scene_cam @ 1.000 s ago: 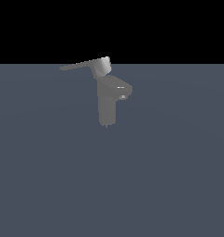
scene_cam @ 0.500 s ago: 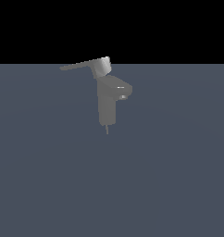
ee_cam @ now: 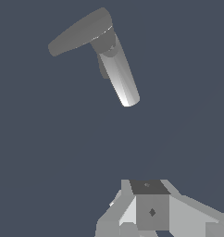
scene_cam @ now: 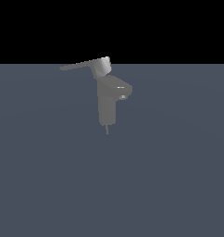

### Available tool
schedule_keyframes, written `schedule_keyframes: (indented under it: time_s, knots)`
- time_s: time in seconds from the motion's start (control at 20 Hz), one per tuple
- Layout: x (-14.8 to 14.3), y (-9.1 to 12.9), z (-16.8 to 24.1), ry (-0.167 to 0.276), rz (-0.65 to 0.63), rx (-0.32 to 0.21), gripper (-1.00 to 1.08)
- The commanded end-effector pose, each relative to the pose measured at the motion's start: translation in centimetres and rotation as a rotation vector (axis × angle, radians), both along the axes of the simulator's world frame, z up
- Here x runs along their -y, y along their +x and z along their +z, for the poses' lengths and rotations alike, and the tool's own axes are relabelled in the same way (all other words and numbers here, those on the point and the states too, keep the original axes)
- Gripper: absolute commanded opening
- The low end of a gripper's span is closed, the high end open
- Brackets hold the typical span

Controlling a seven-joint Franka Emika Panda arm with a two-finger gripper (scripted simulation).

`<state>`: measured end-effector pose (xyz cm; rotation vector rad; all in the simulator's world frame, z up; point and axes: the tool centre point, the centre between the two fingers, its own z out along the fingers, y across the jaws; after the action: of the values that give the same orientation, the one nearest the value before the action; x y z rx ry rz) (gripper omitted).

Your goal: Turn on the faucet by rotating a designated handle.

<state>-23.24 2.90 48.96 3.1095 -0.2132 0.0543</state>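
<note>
One faucet (scene_cam: 108,104), handle (scene_cam: 81,65) level, tool (ee_cam: 148,217) well apart.

Smooth matt grey faucet (scene_cam: 107,104), slightly glossy handle (scene_cam: 81,65), matt slate floor (scene_cam: 178,185)

Only the wrist view shows any of the robot: the gripper (ee_cam: 153,217) appears as faceted blocks in white and pale grey. A darker grey square face sits at its centre, bearing a small dark diamond mark, under a near-black top panel. Angled pale housings flank it.
</note>
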Motion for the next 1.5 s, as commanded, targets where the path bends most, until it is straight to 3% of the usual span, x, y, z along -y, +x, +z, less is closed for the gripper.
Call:
schedule_keyframes:
  time_s: [0.0, 0.75, 1.45]
  knots:
    - [-1.1, 0.7, -0.7, -0.004, -0.042, -0.006, -1.0]
    - [-7.5, 6.2, -5.7, -0.026, -0.317, -0.042, -1.0]
    - [-11.6, 12.5, -10.4, -0.046, -0.569, -0.076, -1.0]
